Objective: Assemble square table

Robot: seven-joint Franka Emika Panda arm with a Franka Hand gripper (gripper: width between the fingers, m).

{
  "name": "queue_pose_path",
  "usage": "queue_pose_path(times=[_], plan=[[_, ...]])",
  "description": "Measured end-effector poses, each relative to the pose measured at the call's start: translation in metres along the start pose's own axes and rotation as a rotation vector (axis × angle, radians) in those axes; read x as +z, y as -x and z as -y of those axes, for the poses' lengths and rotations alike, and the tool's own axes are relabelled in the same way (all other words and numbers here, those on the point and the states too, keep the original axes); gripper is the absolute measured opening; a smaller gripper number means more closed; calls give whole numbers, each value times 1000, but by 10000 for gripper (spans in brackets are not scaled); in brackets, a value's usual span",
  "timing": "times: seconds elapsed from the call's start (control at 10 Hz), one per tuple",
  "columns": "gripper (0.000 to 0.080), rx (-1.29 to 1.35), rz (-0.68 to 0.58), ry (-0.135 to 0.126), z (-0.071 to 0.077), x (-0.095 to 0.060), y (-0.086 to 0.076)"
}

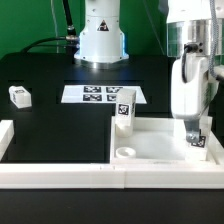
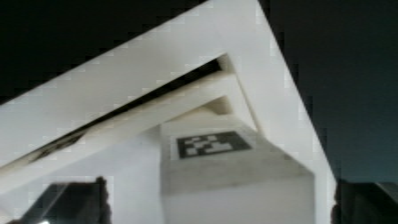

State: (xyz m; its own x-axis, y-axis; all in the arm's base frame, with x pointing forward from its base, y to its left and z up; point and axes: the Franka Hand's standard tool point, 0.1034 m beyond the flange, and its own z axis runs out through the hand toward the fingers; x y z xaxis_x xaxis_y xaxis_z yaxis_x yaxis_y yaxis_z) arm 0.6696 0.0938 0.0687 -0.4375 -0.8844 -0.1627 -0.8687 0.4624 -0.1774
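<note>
The black table (image 1: 60, 125) takes up most of the exterior view, and it continues in front of the long white border bars (image 1: 60, 172) that run across it; a second bar end (image 1: 5, 135) is cut off at that view's left edge. Next in size is the white robot arm (image 1: 188, 70), whose upper part leaves the picture at the top, so only its lower links and wrist show. The white plastic square table top (image 1: 160, 145), a tray-like piece with a raised rim, lies just behind the border bars toward the exterior view's right; its far right corner is covered by the arm, and one round socket (image 1: 125, 153) shows in its near left corner. In the wrist view the top's rim (image 2: 267, 70) fills the picture as blurred white slanting walls. The flat white marker board (image 1: 100, 95) lies behind the table top, toward the middle of the table. A short white leg block with a black-and-white tag (image 1: 124, 112) stands upright on the top's far left corner, touching it; another leg block (image 1: 20, 96) lies well to the left of the top. A third tagged leg block (image 1: 197, 141) stands at the top's right side, under the gripper (image 1: 197, 128). The wrist view shows it (image 2: 217, 160) between the two dark fingers (image 2: 71, 200), which stand apart on either side without touching it: the claw is released.
</note>
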Motion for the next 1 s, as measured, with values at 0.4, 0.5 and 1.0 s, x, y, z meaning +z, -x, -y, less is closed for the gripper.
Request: queue_pose_path(times=[0.4,0.5,1.0], plan=[[648,-112,13,-45,18,-39,-46],[648,-120,10,-38,14,-35,-44],[648,-204,1,-64,15,-36,-56]])
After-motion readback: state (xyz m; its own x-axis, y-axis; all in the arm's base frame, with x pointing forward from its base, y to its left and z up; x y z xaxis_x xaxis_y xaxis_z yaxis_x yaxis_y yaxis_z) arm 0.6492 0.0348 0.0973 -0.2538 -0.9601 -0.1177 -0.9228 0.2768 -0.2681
